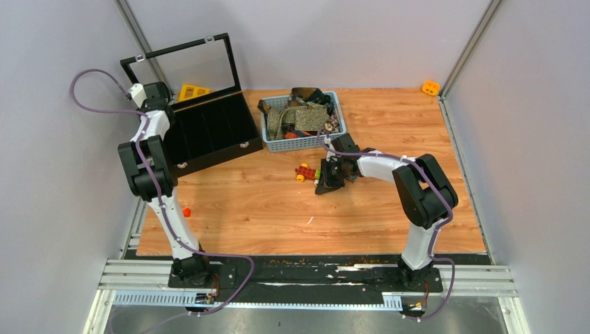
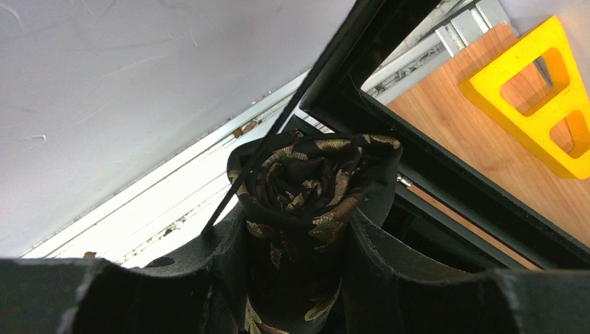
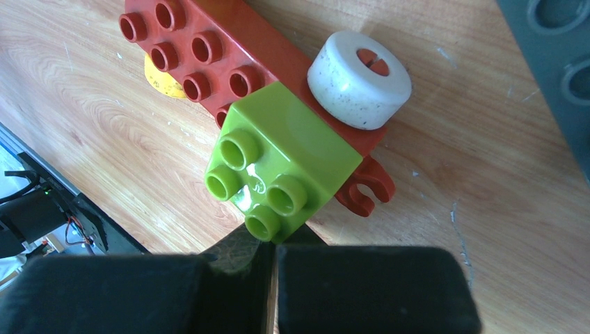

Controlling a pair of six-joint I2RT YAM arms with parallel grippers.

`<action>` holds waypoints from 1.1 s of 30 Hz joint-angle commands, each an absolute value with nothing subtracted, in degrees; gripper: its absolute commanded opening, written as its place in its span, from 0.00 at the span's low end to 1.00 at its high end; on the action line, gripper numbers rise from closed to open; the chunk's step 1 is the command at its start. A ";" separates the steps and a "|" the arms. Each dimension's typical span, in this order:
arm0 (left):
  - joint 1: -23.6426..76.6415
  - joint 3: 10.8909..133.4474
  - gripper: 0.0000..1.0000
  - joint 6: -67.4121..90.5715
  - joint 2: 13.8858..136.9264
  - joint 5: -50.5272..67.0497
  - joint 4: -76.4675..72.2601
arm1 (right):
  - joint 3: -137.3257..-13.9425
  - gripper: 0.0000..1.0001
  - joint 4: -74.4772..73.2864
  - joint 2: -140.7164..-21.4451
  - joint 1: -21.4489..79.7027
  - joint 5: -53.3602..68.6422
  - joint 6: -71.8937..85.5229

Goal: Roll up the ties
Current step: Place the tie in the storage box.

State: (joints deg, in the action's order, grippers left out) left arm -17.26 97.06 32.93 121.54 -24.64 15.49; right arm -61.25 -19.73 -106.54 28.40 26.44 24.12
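Observation:
My left gripper (image 2: 300, 233) is shut on a rolled black tie with gold leaf print (image 2: 306, 184), held at the far left end of the open black box (image 2: 445, 188). In the top view the left gripper (image 1: 156, 94) is over that box's left rear corner (image 1: 209, 132). My right gripper (image 1: 331, 172) is low over the table, its jaws closed on nothing. In the right wrist view no tie shows between the fingers of the right gripper (image 3: 271, 278). More ties (image 1: 300, 115) lie heaped in the basket.
A blue-grey basket (image 1: 309, 143) stands behind the right gripper. A red toy brick car with a green brick (image 3: 285, 160) and white wheel lies just left of it. A yellow frame piece (image 2: 543, 90) lies behind the box. An orange brick (image 1: 431, 88) is far right.

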 commanded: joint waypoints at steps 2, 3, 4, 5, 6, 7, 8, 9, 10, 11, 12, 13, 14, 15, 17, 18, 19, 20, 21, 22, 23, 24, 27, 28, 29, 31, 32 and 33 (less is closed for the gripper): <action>-17.75 97.73 0.44 39.90 124.71 -20.00 17.33 | -62.39 0.00 -18.89 -107.82 28.34 25.27 24.20; -17.74 97.28 0.47 40.21 124.38 -19.44 17.34 | -62.34 0.00 -18.90 -107.77 28.34 25.23 24.16; -17.70 96.72 0.50 40.70 123.92 -18.85 17.26 | -62.32 0.00 -18.90 -107.71 28.40 25.23 24.12; -17.69 96.16 0.52 41.17 123.45 -18.21 17.24 | -62.31 0.00 -18.90 -107.58 28.32 25.15 24.11; -17.72 95.54 0.53 41.66 123.04 -17.75 17.26 | -62.27 0.00 -18.87 -107.53 28.34 25.22 24.14; -17.73 94.93 0.54 42.24 122.50 -17.35 17.11 | -62.23 0.00 -18.89 -107.50 28.34 25.22 24.10; -17.74 94.36 0.54 42.61 121.99 -16.89 16.99 | -62.23 0.00 -18.90 -107.30 28.34 25.27 24.08; -17.75 93.79 0.55 42.89 121.51 -16.43 16.75 | -62.14 0.00 -18.90 -107.15 28.36 25.28 24.14; -17.71 93.37 0.55 43.15 121.06 -16.08 16.71 | -62.07 0.00 -18.90 -107.05 28.33 25.23 24.12; -17.75 93.03 0.55 43.42 120.63 -15.89 16.74 | -62.05 0.00 -18.90 -106.90 28.35 25.23 24.15; -17.74 92.80 0.56 43.62 120.21 -15.80 16.79 | -62.04 0.00 -18.87 -106.79 28.31 25.22 24.17; -17.73 92.63 0.58 43.86 119.85 -15.82 17.07 | -61.97 0.00 -18.89 -106.70 28.35 25.27 24.15; -17.75 92.39 0.60 44.08 119.27 -15.63 17.23 | -61.89 0.00 -18.91 -106.58 28.30 25.31 24.10; -17.75 92.19 0.64 44.16 118.85 -15.40 17.33 | -61.80 0.00 -18.82 -106.46 28.35 25.31 24.16; -17.70 91.24 0.68 44.70 117.71 -14.65 16.71 | -61.79 0.00 -18.79 -106.21 28.31 25.38 24.14; -17.69 91.01 0.72 44.87 117.23 -14.45 16.64 | -61.74 0.00 -18.74 -106.18 28.33 25.44 24.17; -17.74 90.79 0.76 45.05 116.72 -14.11 16.58 | -61.70 0.00 -18.66 -106.16 28.37 25.56 24.17; -17.71 90.66 0.80 45.16 116.16 -14.05 16.64 | -61.62 0.00 -18.64 -106.05 28.34 25.57 24.15; -17.73 90.63 0.83 45.15 115.62 -14.09 16.76 | -61.61 0.00 -18.63 -106.04 28.31 25.58 24.21; -17.71 90.50 0.86 45.16 115.05 -14.21 16.86 | -61.61 0.00 -18.59 -105.94 28.38 25.65 24.20; -17.75 90.40 0.89 45.01 114.43 -14.31 16.85 | -61.53 0.00 -18.56 -105.89 28.37 25.66 24.25; -17.71 90.50 0.92 44.74 113.91 -14.40 16.98 | -61.52 0.00 -18.55 -105.91 28.39 25.71 24.23; -17.73 90.85 0.94 44.04 112.15 -14.64 17.45 | -61.44 0.00 -18.38 -105.76 28.42 25.90 24.34; -17.73 91.02 0.94 43.89 111.64 -14.86 17.91 | -61.46 0.00 -18.37 -105.68 28.44 25.92 24.32; -17.73 91.09 0.94 43.86 111.23 -15.18 18.26 | -61.44 0.00 -18.37 -105.73 28.46 25.89 24.33; -17.75 90.82 0.93 43.82 110.18 -15.92 19.27 | -61.52 0.00 -18.44 -105.72 28.45 25.92 24.27; -17.68 90.15 0.92 43.96 109.64 -16.44 19.55 | -61.52 0.00 -18.45 -105.72 28.43 25.93 24.22; -17.70 89.19 0.90 44.35 108.95 -16.87 19.60 | -61.52 0.00 -18.45 -105.69 28.45 25.87 24.24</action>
State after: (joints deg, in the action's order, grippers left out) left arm -17.39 90.74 42.81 114.50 -15.31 17.74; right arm -61.25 -19.64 -106.52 28.40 26.52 24.12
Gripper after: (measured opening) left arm 0.929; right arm 0.008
